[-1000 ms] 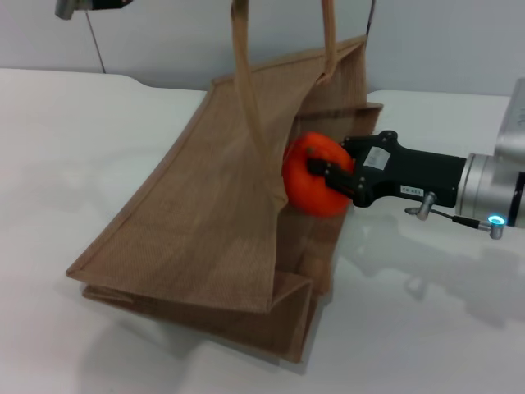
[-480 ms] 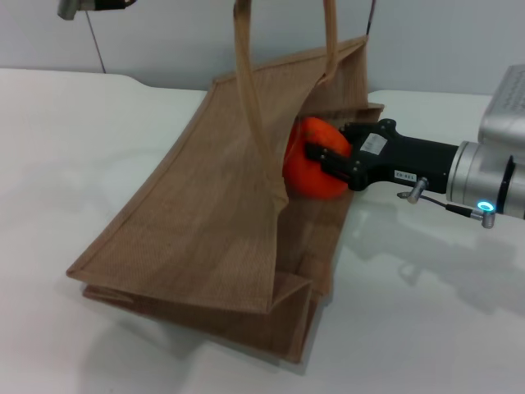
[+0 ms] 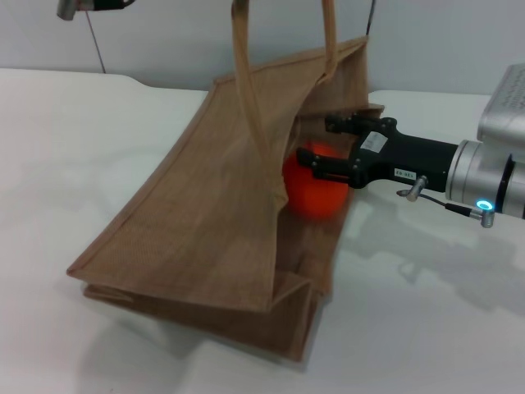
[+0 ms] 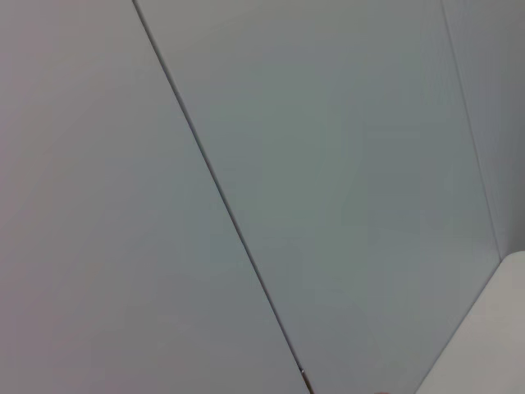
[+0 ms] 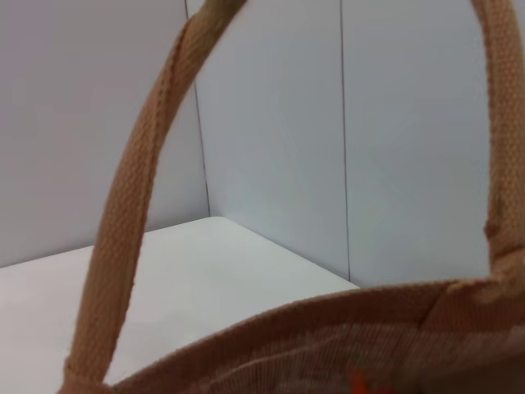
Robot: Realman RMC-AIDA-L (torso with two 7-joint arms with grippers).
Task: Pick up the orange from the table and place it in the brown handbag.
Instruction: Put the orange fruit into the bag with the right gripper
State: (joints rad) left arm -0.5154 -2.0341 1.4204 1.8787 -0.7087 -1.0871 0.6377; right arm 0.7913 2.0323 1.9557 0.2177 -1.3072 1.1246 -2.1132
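Note:
The brown handbag (image 3: 205, 205) stands slumped on the white table (image 3: 74, 131), its mouth facing right and its handles up. My right gripper (image 3: 316, 140) reaches into the mouth from the right with its fingers spread apart. The orange (image 3: 316, 194) is just below the fingers, inside the bag's opening, blurred and free of them. In the right wrist view the bag's rim (image 5: 369, 316) and a handle (image 5: 131, 238) fill the frame, with a sliver of the orange (image 5: 358, 380) at the lower edge. My left gripper (image 3: 90, 6) holds a handle up above the bag.
The table (image 3: 443, 328) extends on all sides of the bag. A grey wall (image 3: 164, 37) runs behind it. The left wrist view shows the wall and a corner of the table.
My right gripper has opened and let go of the orange, which has dropped slightly lower inside the bag's mouth. The bag and left arm have not moved.

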